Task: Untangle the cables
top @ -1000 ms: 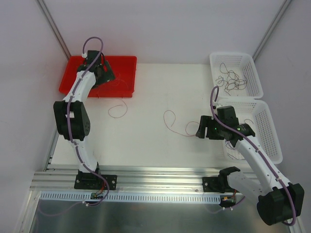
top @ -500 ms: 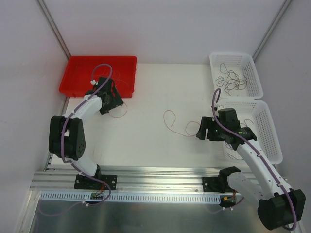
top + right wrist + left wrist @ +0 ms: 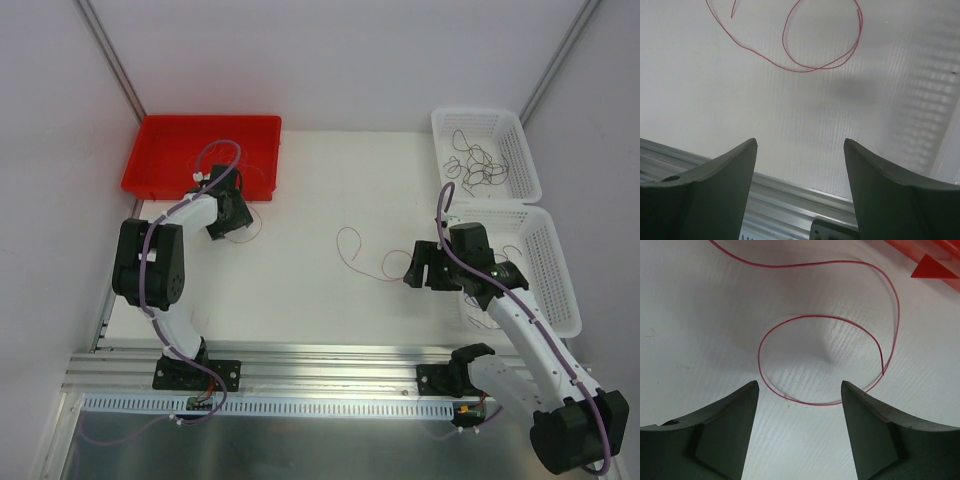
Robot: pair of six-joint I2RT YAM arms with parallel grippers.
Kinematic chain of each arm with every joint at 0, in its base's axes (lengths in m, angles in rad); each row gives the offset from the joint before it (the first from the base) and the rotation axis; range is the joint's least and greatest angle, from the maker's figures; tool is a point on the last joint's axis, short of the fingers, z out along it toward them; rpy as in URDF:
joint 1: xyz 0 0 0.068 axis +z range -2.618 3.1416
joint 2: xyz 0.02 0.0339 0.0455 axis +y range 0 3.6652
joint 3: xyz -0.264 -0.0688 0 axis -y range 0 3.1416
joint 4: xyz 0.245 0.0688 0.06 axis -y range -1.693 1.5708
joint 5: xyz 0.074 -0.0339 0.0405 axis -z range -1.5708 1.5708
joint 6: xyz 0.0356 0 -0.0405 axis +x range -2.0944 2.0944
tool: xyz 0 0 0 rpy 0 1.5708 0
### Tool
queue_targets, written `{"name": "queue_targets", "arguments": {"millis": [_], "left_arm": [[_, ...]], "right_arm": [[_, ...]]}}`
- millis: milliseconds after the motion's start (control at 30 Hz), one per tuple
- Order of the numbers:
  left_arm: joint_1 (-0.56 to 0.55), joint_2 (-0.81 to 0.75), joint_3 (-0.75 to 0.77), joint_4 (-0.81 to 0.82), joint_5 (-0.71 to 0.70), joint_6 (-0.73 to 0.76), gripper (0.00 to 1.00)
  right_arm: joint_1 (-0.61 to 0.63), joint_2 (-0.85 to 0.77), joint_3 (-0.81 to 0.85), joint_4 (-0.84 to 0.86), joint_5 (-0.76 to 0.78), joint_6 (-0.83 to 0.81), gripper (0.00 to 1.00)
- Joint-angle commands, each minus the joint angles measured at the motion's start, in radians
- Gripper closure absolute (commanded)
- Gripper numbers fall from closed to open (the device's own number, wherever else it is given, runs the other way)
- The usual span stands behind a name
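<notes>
At the left gripper [image 3: 799, 386]: spread, pinching nothing, hanging low over the table [image 3: 310, 190]. Just ahead of the tips, a red wire [image 3: 812, 316], flat on the table in one open loop, its near arc between the two tips but not touched. Beside it, a corner of the tray [image 3: 935, 265]. At the right gripper [image 3: 800, 142]: also spread and empty, well apart from a second red wire [image 3: 807, 70] in the middle of the table. Farther right, a near basket [image 3: 555, 260] and a far basket [image 3: 520, 125], with a dark tangle [image 3: 475, 160] in the far one. Probably about to pinch the left loop. Could close on bare table and miss, with a wire so thin and flat. Could jam the tips into the surface if lowered too far. Could push the loop against the tray wall or flick it away, it being light and springy. Could lose it from the pads on lifting.
</notes>
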Motion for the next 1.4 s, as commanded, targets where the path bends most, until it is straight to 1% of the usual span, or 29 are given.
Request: {"name": "queue_targets", "arguments": {"millis": [0, 133, 267, 367, 400, 500, 533, 600, 633, 667, 700, 767, 833, 933, 1033, 1167, 1267, 1300, 1367], "left_arm": [[0.002, 0.012, 0.000, 0.010, -0.045, -0.045, 0.33], [0.015, 0.008, -0.017, 0.002, -0.068, -0.079, 0.36], [0.019, 0.020, -0.017, -0.004, -0.051, -0.091, 0.39], [0.021, 0.046, -0.009, -0.016, -0.053, -0.102, 0.43], [0.021, 0.057, -0.011, -0.021, -0.050, -0.108, 0.46], [0.021, 0.067, -0.014, -0.030, -0.045, -0.122, 0.52], [0.021, 0.067, -0.018, -0.035, -0.045, -0.124, 0.56], [0.021, 0.068, -0.021, -0.042, -0.045, -0.128, 0.60], [0.021, 0.069, -0.027, -0.044, -0.047, -0.128, 0.67], [0.021, 0.069, -0.031, -0.045, -0.048, -0.130, 0.71], [0.021, 0.064, -0.032, -0.047, -0.050, -0.127, 0.81], [0.021, 0.063, -0.032, -0.048, -0.050, -0.122, 0.92], [0.019, 0.046, -0.031, -0.056, -0.047, -0.110, 1.00], [0.019, -0.014, -0.029, -0.065, -0.050, -0.098, 1.00], [0.019, -0.107, -0.009, -0.088, -0.042, -0.082, 1.00], [0.019, -0.256, 0.067, -0.108, -0.062, -0.053, 1.00], [0.019, -0.299, 0.185, -0.117, -0.100, -0.012, 1.00], [0.019, -0.302, 0.254, -0.117, -0.111, 0.013, 1.00], [0.021, -0.286, 0.331, -0.117, -0.149, 0.056, 1.00]], "right_arm": [[0.006, 0.003, -0.001, 0.005, -0.003, -0.002, 0.26], [0.008, 0.000, -0.005, 0.004, -0.003, -0.003, 0.26], [0.008, -0.003, -0.014, 0.008, 0.000, -0.002, 0.26], [0.006, 0.003, -0.011, 0.010, -0.006, 0.000, 0.26], [0.006, 0.002, -0.010, 0.008, -0.007, 0.000, 0.26], [0.006, -0.006, -0.008, 0.007, 0.000, 0.000, 0.26], [0.008, -0.006, -0.010, 0.007, 0.002, 0.000, 0.26], [0.006, -0.006, -0.010, 0.005, 0.002, 0.000, 0.26], [0.006, -0.006, -0.011, 0.007, 0.000, -0.002, 0.26], [0.006, -0.004, -0.013, 0.008, -0.001, 0.001, 0.26], [0.008, -0.006, -0.014, 0.013, -0.004, 0.003, 0.26], [0.006, -0.004, -0.014, 0.013, -0.006, 0.003, 0.26], [0.006, -0.004, -0.013, 0.011, -0.004, 0.003, 0.26], [0.006, -0.006, -0.011, 0.010, -0.003, 0.001, 0.26], [0.006, -0.007, -0.011, 0.010, -0.001, 0.003, 0.26], [0.006, 0.000, -0.007, 0.011, -0.003, 0.001, 0.26], [0.008, 0.006, -0.001, 0.014, -0.006, 0.004, 0.26], [0.006, 0.008, -0.001, 0.016, -0.007, 0.007, 0.26], [0.008, 0.009, 0.002, 0.016, -0.006, 0.009, 0.26]]}}
